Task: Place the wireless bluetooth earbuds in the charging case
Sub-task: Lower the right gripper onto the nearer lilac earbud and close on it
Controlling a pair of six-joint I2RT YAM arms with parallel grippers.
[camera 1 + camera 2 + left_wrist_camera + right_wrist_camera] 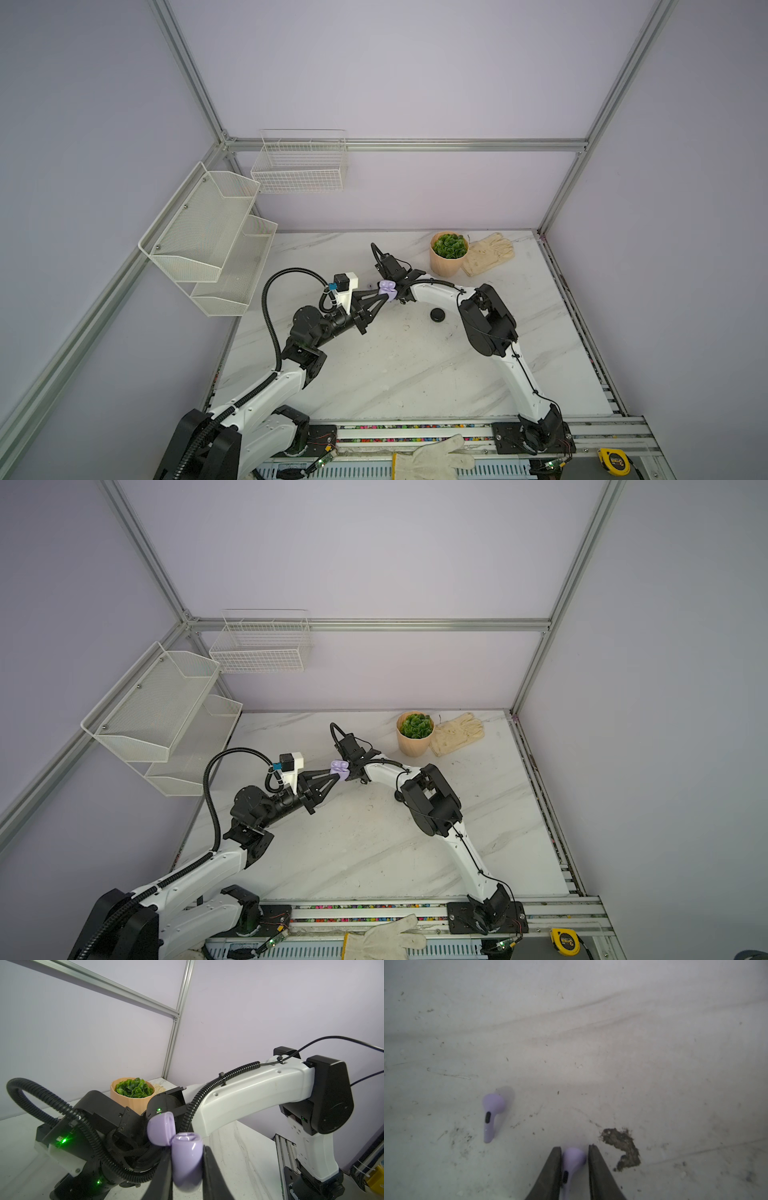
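At centre, my left hand clenched on the open case, my right hand straddling one earbud, grip unclear, another earbud nearby.

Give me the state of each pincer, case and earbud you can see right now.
left pincer, shut on the lilac case, lifted off the table
lilac case, lid open
right pincer, straddling the near earbud, grip unclear
near earbud, lilac, inside the right pincer
loose earbud, lilac, lying free on the table
black case, on the table, looks shut
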